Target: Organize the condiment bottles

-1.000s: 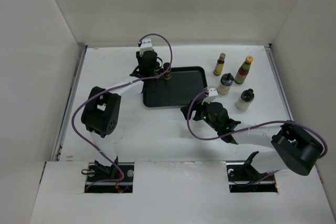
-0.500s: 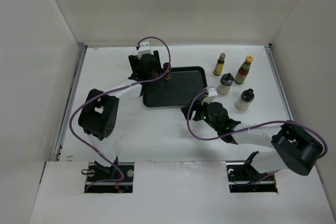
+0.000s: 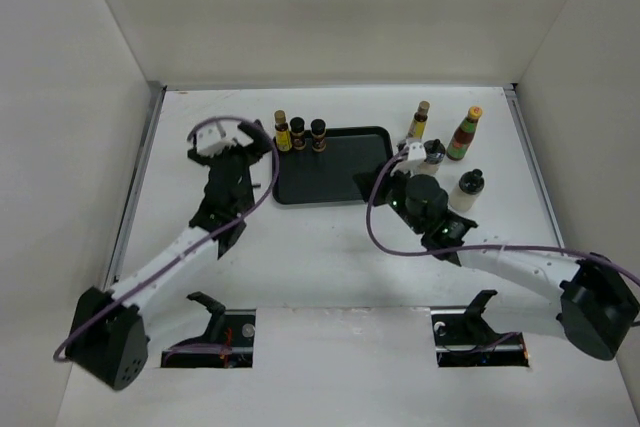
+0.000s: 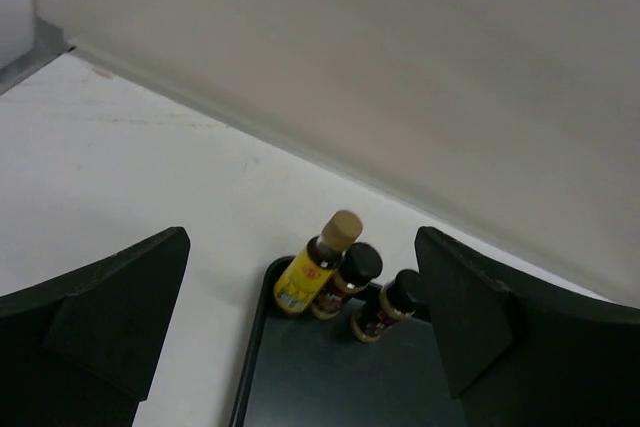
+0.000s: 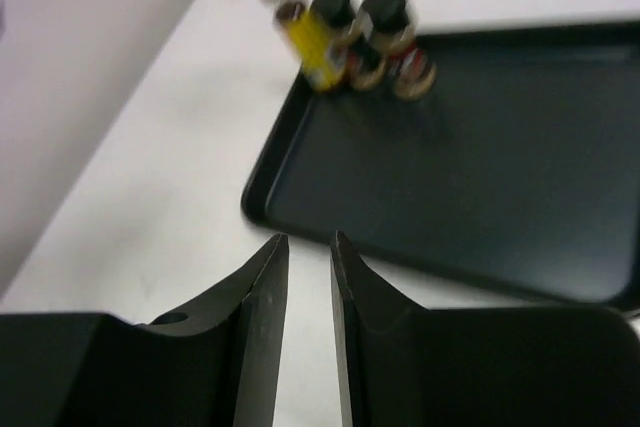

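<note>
Standing in the far left corner of the black tray (image 3: 335, 175): three slim dark-brown bottles, upright, in a close row along the far rim.
- tan-capped bottle (image 3: 282, 133): yellow label, outermost, at the tray's left corner.
- middle bottle (image 3: 298, 135): black cap, just beside the tan-capped one; the wrist views show them touching or nearly so.
- inner bottle (image 3: 318, 135): black cap, just beside the middle one.

Rest of the tray floor: bare.

On the white table (image 3: 320, 247), right of the tray, all upright:
- fourth brown bottle (image 3: 419, 123): yellow label, tan cap, near the tray's far right corner.
- red bottle (image 3: 464, 134): green neck, yellow cap, just right of the fourth brown one.
- far whitish bottle (image 3: 433, 154): black cap, partly hidden behind the right wrist; whether it touches the arm cannot be told.
- near whitish bottle (image 3: 467, 190): black cap, nearest the arm bases, standing apart.

Left gripper (image 4: 300, 237): jaws spread wide, nothing between them, poised over the table left of the tray and facing the three-bottle row.

Right gripper (image 5: 308, 242): fingers drawn together with only a slim gap, pinching nothing, at the tray's right end, looking across the tray toward the row.
</note>
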`<state>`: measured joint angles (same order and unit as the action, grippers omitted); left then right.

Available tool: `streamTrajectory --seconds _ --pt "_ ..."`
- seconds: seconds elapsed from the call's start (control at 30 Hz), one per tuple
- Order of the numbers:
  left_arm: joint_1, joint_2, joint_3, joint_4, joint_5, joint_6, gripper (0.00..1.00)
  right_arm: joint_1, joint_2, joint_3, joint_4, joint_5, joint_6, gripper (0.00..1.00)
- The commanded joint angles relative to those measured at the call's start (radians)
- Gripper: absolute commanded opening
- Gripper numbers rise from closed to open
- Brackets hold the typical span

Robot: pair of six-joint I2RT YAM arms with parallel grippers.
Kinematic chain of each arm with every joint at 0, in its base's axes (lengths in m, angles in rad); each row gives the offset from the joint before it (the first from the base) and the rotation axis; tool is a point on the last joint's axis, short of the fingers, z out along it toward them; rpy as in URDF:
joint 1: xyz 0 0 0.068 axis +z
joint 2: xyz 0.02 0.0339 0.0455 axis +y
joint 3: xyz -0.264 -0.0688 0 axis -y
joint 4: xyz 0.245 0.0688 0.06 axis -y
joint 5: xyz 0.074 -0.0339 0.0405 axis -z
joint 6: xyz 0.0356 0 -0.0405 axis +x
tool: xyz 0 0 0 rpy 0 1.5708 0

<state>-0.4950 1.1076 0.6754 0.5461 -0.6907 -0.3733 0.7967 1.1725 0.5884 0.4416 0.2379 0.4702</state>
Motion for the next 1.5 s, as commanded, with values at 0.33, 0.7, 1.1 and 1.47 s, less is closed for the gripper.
streamTrajectory --seconds 0.33,0.7,1.1,1.47 --pt "-0.141 -0.531 -0.583 -0.005 -0.279 -0.289 1.0 -0.374 0.292 0.578 -0.386 0.199 -0.219 0.58" --pt "-0.116 -0.436 -0.591 0.032 -0.247 -0.315 1.0 -0.503 0.573 0.84 -0.5 0.227 -0.228 0.71" --pt "-0.113 -0.328 -0.596 0.101 -0.228 -0.345 1.0 -0.561 0.677 0.9 -0.468 0.156 -0.232 0.62" --pt "-0.096 -0.324 -0.6 0.121 -0.184 -0.342 1.0 -0.583 0.751 0.956 -0.469 0.13 -0.246 0.42"
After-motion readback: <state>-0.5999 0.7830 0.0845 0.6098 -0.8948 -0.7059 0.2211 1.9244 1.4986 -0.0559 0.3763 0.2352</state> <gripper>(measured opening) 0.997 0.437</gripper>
